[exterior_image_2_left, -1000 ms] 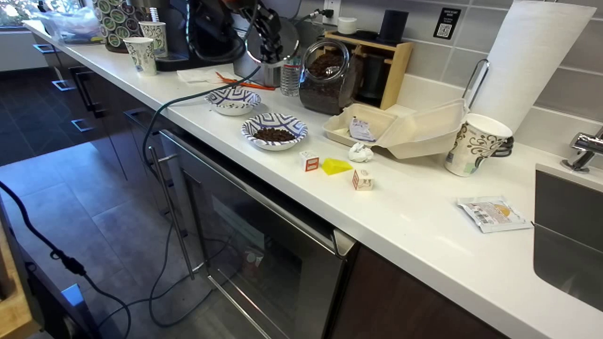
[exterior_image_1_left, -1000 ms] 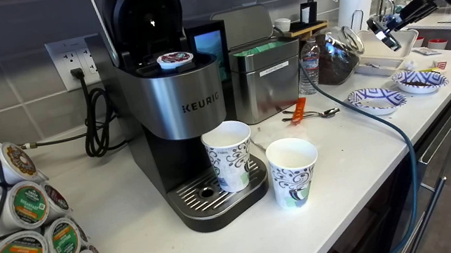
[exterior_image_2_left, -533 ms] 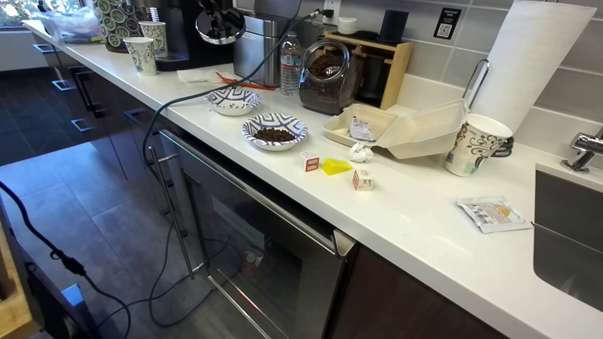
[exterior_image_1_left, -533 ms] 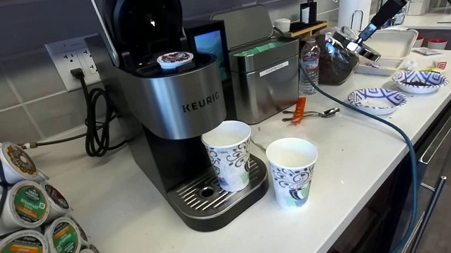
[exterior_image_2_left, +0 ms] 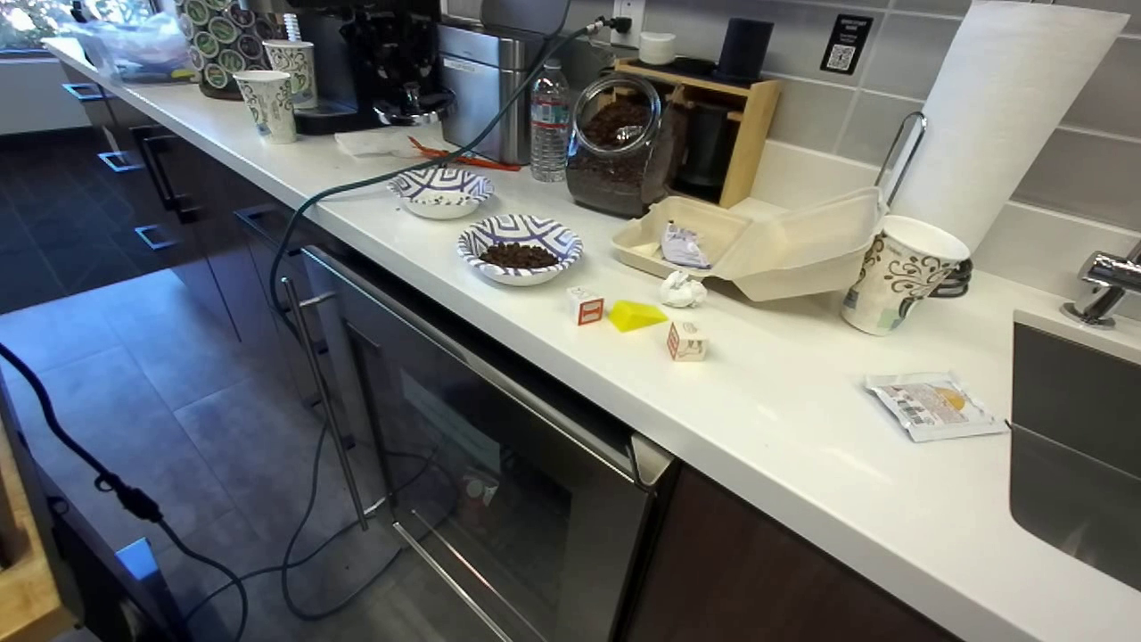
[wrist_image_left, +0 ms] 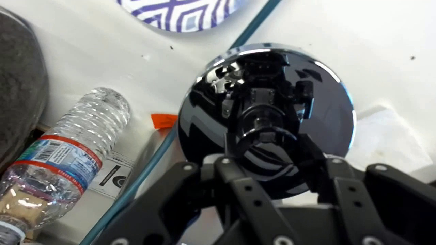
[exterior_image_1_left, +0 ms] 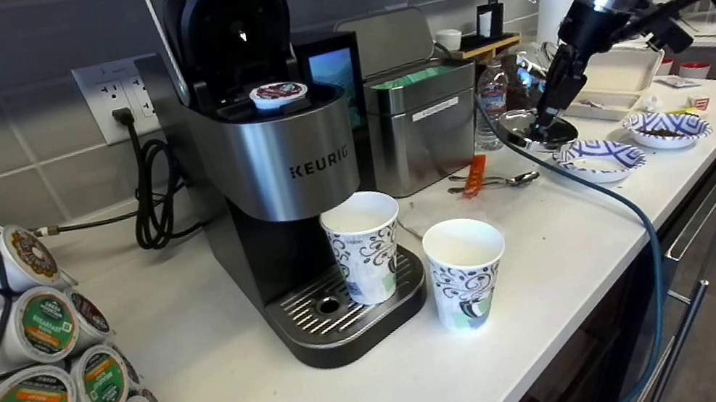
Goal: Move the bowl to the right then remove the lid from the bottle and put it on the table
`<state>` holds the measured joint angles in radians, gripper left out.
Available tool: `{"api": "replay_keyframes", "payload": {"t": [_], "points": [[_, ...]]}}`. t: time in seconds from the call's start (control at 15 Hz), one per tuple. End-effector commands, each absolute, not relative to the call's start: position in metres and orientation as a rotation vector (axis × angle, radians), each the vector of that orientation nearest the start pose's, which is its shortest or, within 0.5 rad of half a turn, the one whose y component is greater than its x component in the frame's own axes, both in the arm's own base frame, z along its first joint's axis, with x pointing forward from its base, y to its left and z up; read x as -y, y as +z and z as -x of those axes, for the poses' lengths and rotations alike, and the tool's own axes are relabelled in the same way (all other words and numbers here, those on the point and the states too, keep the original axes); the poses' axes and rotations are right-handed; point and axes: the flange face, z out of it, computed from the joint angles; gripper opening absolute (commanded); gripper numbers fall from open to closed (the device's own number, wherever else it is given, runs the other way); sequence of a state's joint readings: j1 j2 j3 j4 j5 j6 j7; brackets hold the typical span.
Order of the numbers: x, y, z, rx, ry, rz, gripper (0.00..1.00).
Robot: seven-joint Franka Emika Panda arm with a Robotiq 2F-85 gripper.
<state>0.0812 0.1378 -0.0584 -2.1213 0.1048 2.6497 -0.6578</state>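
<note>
Above the table (exterior_image_1_left: 375, 382), near one bowl (exterior_image_2_left: 441, 205), the gripper (wrist_image_left: 269, 146) holds the lid (wrist_image_left: 265, 83) by its middle; beside this bowl stands another bowl (exterior_image_2_left: 535, 230), with dark bits (exterior_image_2_left: 519, 256).

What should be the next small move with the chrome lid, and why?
Probably shift the gripper sideways away from the teal cable before lowering: it holds the chrome lid above the countertop, and in the wrist view that cable runs beneath, which might leave the lid tilted.
</note>
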Motion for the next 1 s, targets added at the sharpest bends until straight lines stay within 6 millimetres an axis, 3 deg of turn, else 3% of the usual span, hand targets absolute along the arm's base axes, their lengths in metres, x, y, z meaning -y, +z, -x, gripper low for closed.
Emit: {"api": "replay_keyframes", "payload": {"t": [0.0,0.27,0.47,0.93], "points": [[-0.035,0.401,-0.615,1.096,-0.568,3.125,0.21],[-0.082,0.423,-0.611,1.242,-0.53,3.111,0.21],[-0.104,0.426,-0.61,1.263,-0.526,3.039,0.21],[-0.097,0.394,-0.613,1.126,-0.673,2.95,0.21]]}}
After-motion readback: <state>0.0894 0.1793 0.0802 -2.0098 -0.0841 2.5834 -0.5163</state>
